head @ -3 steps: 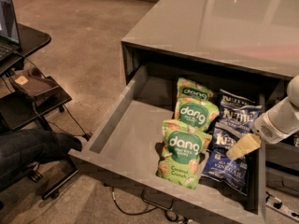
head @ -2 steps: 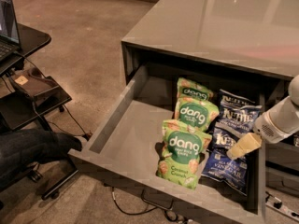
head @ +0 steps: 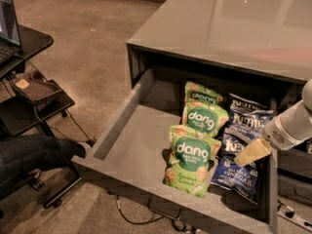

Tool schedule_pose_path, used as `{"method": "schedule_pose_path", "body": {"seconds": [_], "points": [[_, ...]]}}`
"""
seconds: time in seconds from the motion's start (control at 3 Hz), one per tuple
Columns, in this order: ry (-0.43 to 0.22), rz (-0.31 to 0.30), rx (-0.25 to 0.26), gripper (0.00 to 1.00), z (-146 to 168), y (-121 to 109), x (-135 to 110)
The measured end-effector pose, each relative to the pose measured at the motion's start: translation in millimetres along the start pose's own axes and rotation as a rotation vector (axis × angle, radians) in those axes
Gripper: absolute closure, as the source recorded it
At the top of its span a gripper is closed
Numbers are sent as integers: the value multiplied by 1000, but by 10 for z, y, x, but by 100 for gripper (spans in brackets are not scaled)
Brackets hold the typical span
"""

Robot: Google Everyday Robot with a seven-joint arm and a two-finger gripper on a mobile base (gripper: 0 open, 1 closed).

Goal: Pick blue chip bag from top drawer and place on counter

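The top drawer (head: pixel 134 140) is pulled open under the counter (head: pixel 219 23). At its right side lie dark blue chip bags, overlapping: the front one (head: pixel 233 173) with white lettering, another (head: pixel 247 117) behind it. My gripper (head: pixel 252 152) comes in from the right on a white arm. Its tan tip hangs just above the front blue bag's upper right part, over the drawer's right side. I cannot tell whether it touches the bag. Nothing shows in its hold.
Three green "dang" bags (head: pixel 189 160) lie in a row left of the blue bags; the drawer's left half is bare floor. A black stand with a laptop (head: pixel 7 28) and a dark seat (head: pixel 29 155) are at the left. Cables (head: pixel 156 218) lie below the drawer front.
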State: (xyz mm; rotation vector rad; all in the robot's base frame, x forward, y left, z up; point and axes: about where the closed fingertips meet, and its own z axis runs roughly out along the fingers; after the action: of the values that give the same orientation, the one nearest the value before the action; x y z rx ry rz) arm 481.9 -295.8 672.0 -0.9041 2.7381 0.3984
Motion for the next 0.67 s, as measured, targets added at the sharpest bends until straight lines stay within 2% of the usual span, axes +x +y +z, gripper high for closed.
{"method": "schedule_pose_path", "body": {"seconds": [0.33,0.67], "points": [[-26,-9,-7,13,128,57,-68],[-26,-8,-11,13,158,56,-71]]}}
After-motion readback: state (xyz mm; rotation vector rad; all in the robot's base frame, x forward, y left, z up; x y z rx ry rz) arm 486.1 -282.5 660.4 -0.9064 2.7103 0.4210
